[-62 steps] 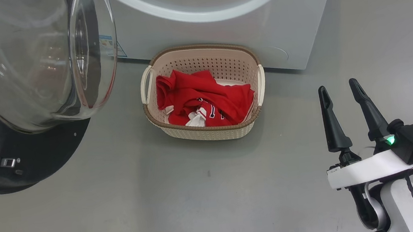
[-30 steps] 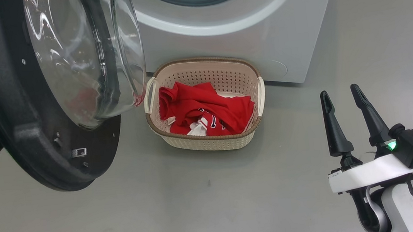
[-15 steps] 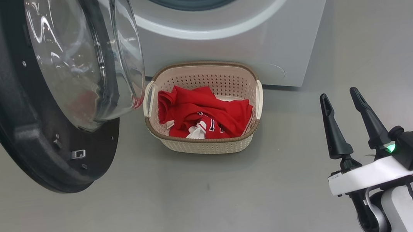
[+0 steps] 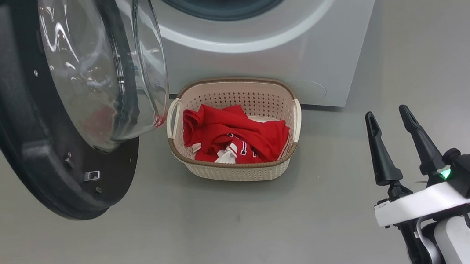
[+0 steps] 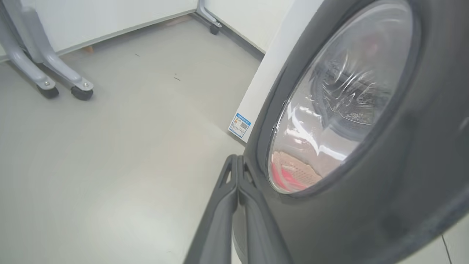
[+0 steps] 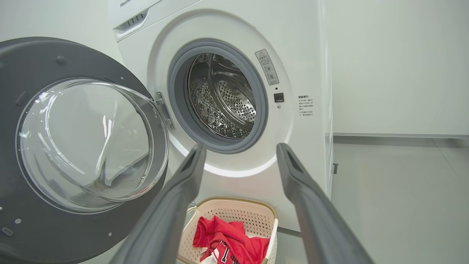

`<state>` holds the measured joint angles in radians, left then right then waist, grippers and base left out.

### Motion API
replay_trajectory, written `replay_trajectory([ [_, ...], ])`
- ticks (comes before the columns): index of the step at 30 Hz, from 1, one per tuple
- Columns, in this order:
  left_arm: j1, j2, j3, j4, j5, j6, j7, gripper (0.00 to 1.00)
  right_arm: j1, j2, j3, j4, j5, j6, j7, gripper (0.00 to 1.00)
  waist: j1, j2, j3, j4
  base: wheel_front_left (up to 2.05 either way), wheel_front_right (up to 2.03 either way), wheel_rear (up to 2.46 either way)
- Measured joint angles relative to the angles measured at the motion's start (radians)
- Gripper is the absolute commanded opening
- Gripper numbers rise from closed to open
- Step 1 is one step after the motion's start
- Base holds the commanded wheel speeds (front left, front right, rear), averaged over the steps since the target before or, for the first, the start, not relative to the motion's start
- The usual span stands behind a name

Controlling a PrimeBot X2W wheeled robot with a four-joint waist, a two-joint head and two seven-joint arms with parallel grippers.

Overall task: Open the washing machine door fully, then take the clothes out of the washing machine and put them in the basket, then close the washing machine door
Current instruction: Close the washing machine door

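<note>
Clothes (image 4: 235,136) are laid in the basket (image 4: 239,173); the washing machine door (image 4: 19,143) has been swung partway shut by the narrow left pincer (image 5: 237,163); the right pincer (image 4: 392,131) is held wide.

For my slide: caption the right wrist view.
Open right gripper faces the washing machine, its door open, clothes in the basket.

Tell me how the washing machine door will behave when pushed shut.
The washing machine door is probably rigid: thick black rim, bulging glass. It hangs on a hinge, so it should swing, not slide. Its smooth outer face may let the left gripper slip.
</note>
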<state>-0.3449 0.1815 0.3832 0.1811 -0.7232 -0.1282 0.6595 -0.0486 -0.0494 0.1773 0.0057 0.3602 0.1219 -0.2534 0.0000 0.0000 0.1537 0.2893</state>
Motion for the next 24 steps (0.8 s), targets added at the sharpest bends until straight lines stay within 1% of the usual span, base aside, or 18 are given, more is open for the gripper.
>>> replay_trajectory([
  [3,0.055,0.027,-0.105,-0.078,0.034,0.0,-0.082,0.0,0.007,0.0,0.005,0.0,0.0,0.0,0.0,1.0,0.0,0.0,-0.006,0.003,0.0,0.0,0.0],
  [7,0.129,0.056,-0.172,-0.122,0.077,0.0,-0.208,0.0,0.013,0.001,0.012,0.0,0.0,0.0,0.0,1.0,0.0,0.0,-0.008,0.004,0.0,0.0,0.0],
  [9,0.159,0.056,-0.176,-0.127,0.085,0.0,-0.271,0.0,0.014,0.001,0.012,0.0,0.0,0.0,0.0,1.0,0.0,0.0,-0.009,0.004,0.0,0.0,0.0],
  [13,0.218,0.061,-0.223,-0.14,0.137,0.0,-0.376,0.0,0.017,0.001,0.012,-0.002,0.0,-0.001,0.0,1.0,0.0,0.0,-0.007,0.004,0.0,0.0,0.0],
  [16,0.234,0.062,-0.233,-0.145,0.159,0.0,-0.461,0.0,0.017,0.0,0.013,-0.002,0.001,-0.001,0.0,1.0,0.0,0.0,-0.003,0.005,0.0,0.0,0.0],
  [18,0.243,0.074,-0.262,-0.164,0.172,0.0,-0.516,0.0,0.017,0.001,0.013,-0.003,0.001,-0.001,0.0,1.0,0.0,0.0,-0.002,0.005,0.0,0.0,0.0],
  [20,0.253,0.081,-0.285,-0.164,0.188,0.0,-0.555,0.0,0.017,0.0,0.013,-0.004,0.004,-0.001,0.0,1.0,0.0,0.0,0.0,0.005,0.0,0.0,0.0],
  [24,0.289,0.078,-0.296,-0.138,0.193,0.0,-0.615,0.0,0.017,0.001,0.014,-0.004,0.007,-0.001,0.0,1.0,0.0,0.0,0.003,0.004,0.0,0.0,0.0],
])
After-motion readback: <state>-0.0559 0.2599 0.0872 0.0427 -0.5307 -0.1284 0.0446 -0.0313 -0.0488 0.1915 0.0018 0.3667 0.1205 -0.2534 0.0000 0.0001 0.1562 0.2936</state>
